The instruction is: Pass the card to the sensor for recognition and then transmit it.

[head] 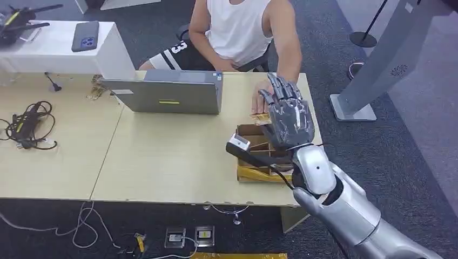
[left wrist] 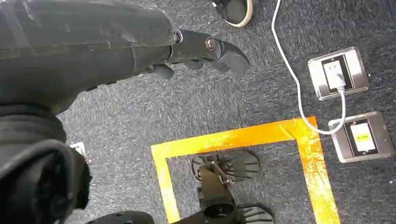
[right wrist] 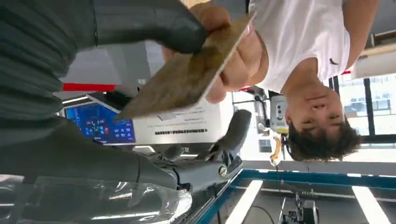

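Note:
My right hand (head: 289, 116) is raised over the table's right end, fingers stretched up and apart. In the right wrist view its thumb (right wrist: 154, 23) presses on the near end of a brown card (right wrist: 187, 74). A seated person's fingers (right wrist: 233, 70) grip the card's far end. From the head view the person's hand (head: 260, 102) sits just behind my hand, and a sliver of the card (head: 262, 122) shows beside it. A small white and black camera on my right wrist juts out above the edge of a cardboard box (head: 254, 174). My left hand (left wrist: 201, 46) hangs over the carpet, holding nothing.
A grey laptop (head: 167, 91) stands at the table's far middle. Black cables (head: 27, 127) lie at the left. A phone (head: 85, 35) rests on a white side table. A grey kiosk (head: 378, 65) stands on the floor at the right. Floor sockets (left wrist: 336, 74) and orange tape (left wrist: 233, 137) lie below.

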Robot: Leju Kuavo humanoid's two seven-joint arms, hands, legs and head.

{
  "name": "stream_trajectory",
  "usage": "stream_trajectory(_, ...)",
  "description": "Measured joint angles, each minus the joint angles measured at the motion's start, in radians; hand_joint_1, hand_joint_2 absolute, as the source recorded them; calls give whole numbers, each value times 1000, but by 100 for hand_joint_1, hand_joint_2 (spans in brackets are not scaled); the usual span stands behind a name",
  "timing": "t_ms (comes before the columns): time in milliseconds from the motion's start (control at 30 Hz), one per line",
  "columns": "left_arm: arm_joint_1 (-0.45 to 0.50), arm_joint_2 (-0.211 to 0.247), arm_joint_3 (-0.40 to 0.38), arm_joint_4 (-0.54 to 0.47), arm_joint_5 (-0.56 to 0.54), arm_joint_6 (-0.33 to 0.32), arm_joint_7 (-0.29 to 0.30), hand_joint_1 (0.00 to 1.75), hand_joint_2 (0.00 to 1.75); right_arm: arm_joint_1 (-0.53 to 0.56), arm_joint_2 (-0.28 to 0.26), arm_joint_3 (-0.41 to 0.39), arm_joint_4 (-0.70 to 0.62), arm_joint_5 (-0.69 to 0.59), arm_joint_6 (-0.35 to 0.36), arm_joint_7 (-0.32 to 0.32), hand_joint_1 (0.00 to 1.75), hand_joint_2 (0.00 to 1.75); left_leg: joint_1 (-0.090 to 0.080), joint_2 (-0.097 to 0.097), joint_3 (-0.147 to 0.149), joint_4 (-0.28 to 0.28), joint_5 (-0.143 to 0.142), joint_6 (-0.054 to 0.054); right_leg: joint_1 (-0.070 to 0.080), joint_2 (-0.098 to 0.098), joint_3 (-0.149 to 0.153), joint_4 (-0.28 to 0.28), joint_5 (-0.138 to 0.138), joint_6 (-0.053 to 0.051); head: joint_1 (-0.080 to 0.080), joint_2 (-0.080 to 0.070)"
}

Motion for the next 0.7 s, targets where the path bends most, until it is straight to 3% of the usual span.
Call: stream_trajectory(700,-7,6,-48,-3,2,0,20,0,0,-9,14,2,59,-18,0,-21,175,175,0,0,0,0,0,0,0,0,0,0,0,0,0,0)
